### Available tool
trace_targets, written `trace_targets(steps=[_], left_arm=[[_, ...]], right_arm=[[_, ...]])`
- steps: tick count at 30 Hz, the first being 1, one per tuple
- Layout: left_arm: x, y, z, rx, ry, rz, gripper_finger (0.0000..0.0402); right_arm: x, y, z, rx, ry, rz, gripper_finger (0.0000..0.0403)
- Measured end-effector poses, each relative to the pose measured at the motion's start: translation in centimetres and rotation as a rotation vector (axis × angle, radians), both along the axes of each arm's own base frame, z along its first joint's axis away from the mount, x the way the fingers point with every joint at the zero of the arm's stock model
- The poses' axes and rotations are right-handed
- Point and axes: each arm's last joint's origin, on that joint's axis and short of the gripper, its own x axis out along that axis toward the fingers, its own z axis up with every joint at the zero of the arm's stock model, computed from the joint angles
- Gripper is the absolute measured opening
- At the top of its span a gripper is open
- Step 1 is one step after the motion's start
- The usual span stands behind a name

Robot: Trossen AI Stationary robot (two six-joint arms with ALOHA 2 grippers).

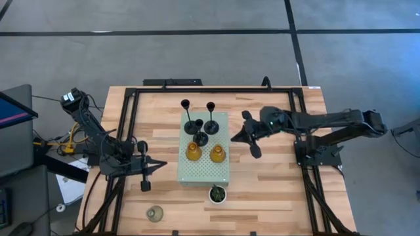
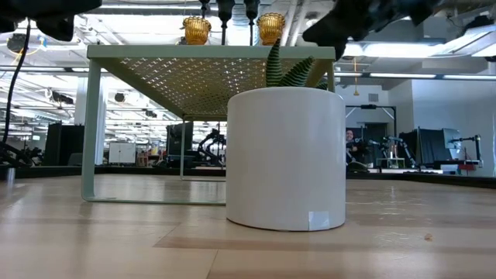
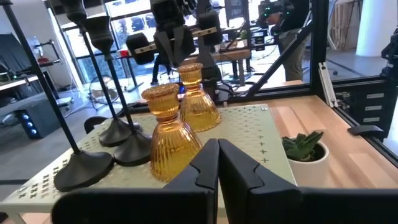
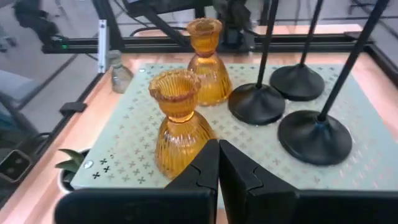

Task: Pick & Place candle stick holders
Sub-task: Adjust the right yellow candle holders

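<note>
Three black candle stick holders (image 1: 200, 139) and two squat amber glass holders (image 1: 192, 152), (image 1: 217, 155) stand upright on their bases on the pale green perforated board (image 1: 203, 174). A clear-grey glass holder (image 1: 155, 213) stands on the table near its near left corner. My left gripper (image 1: 163, 164) is shut and empty just left of the board, pointing at the amber holders (image 3: 168, 134). My right gripper (image 1: 235, 138) is shut and empty just right of the board, above the table, facing the amber holders (image 4: 180, 124) and the black bases (image 4: 314, 137).
A small green plant in a white pot (image 1: 217, 193) stands just in front of the board's near edge; it stands large in the middle of the low view (image 2: 287, 159). The board stands on legs above the table (image 2: 89, 124). A black frame (image 1: 128, 118) runs along the table's edges.
</note>
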Motion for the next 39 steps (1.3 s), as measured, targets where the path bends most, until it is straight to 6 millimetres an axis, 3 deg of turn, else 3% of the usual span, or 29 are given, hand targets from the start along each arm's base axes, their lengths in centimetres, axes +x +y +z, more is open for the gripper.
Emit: trace_targets(steps=[6, 14, 28, 39], left_arm=[[0.0, 0.0, 0.0, 0.0, -0.001, -0.004, 0.0008], [0.0, 0.0, 0.0, 0.0, -0.001, -0.004, 0.0008], [0.0, 0.0, 0.0, 0.0, -0.001, -0.004, 0.0008], [-0.1, -0.1, 0.0, 0.001, 0.0, -0.011, 0.0008]], right_arm=[[-0.4, 1.9, -0.4, -0.01, 0.006, -0.14, 0.0], [-0.3, 3.6, 0.4, -0.072, -0.083, -0.151, 0.0], [0.0, 1.1, 0.8, -0.12, -0.126, -0.277, 0.0], [0.0, 1.7, 0.8, -0.066, -0.126, -0.269, 0.0]])
